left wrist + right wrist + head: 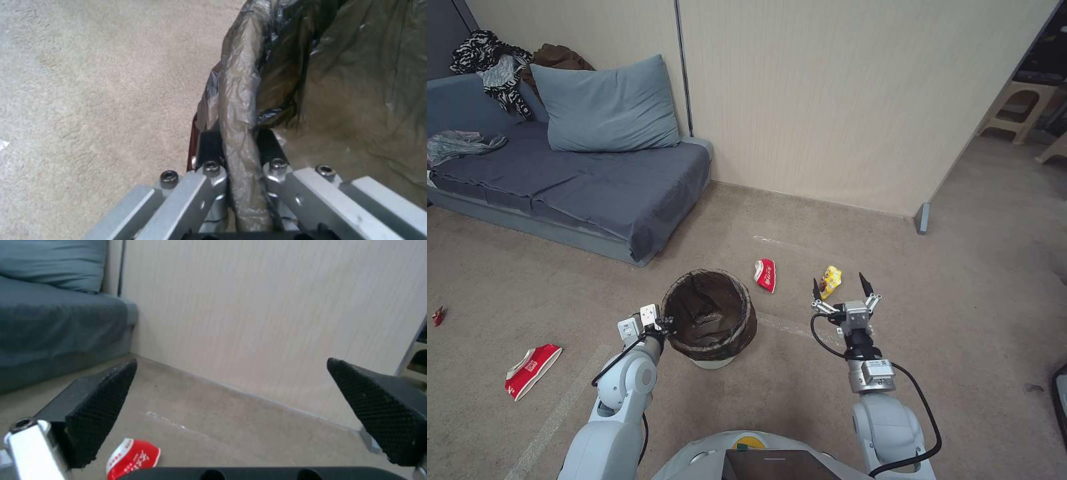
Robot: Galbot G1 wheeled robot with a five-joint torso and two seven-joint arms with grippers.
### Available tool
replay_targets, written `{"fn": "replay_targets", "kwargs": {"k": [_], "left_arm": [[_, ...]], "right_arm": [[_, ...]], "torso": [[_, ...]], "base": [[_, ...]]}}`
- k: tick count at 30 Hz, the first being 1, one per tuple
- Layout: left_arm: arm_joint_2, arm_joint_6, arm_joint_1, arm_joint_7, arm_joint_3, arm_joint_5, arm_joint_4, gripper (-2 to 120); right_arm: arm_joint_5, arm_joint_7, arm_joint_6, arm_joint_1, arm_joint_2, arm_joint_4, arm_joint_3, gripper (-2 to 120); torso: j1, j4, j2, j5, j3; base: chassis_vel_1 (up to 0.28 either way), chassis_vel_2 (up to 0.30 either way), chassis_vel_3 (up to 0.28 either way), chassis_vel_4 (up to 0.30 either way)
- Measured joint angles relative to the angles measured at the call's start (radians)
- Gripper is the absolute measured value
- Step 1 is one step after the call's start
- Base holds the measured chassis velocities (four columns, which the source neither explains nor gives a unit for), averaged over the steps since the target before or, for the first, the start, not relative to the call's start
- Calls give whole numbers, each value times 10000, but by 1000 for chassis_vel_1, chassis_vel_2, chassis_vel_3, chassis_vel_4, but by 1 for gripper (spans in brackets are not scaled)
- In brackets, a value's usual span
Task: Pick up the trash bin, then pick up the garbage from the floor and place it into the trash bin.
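Four bits of litter sit on the beige carpet [974, 280] around the small round white plastic trash bin with the dark brown bag liner folded over its rim [710, 320]: a red-and-white snack packet [766, 275] just past the bin toward the wall, a yellow crinkly wrapper [830, 281] to its right, a bigger flat red-and-white packet [531, 371] well off to the left, and a tiny red scrap [437, 315] at the far left edge. Behind all that there's a low grey-blue sofa [594, 180] with a blue-grey pillow [606, 105] and some black-and-white patterned clothes [494, 67] piled on it, plus a cream panel wall [827, 100]. Nothing lies between the bin and the nearer packets, just bare carpet. The left gripper [665, 325] is at the bin's left rim, arm bent up from below, and the left wrist view shows its fingers [209, 150] clamped on the liner-covered rim, one on each side. The right gripper [840, 287] is held out forward above the floor, fingers spread wide with nothing between them, the yellow wrapper showing right between the tips from the head camera. In the right wrist view the nearer red-and-white packet [133, 456] lies on the floor below the left-hand pad [100, 413].
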Motion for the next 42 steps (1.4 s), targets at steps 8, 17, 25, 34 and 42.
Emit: {"fn": "replay_targets", "kwargs": {"k": [8,17,25,34,42], "left_arm": [[-29,28,34,-36,6,181,-104,3],[-110,45,662,5,-87,921,-1572,0],[-243,-378,1489,228,69,1733,-3627,0],[-262,-540,1805,340,186,2295,-4216,0],[-279,-626,1850,364,230,2475,-4258,0]], "right_arm": [[546,91,174,58,0,-43,-58,100],[667,78,385,99,0,-208,-61,100],[599,71,620,111,0,-348,-44,100],[711,-31,673,46,0,-344,-25,100],[901,-128,783,-16,0,-303,32,100]], "torso": [[0,-2,-1,-5,2],[2,-3,-4,1,5],[2,0,-3,-1,2],[1,0,-3,0,1],[1,0,-2,-1,0]], "base": [[0,0,0,0],[0,0,0,0],[0,0,0,0],[0,0,0,0],[0,0,0,0]]}}
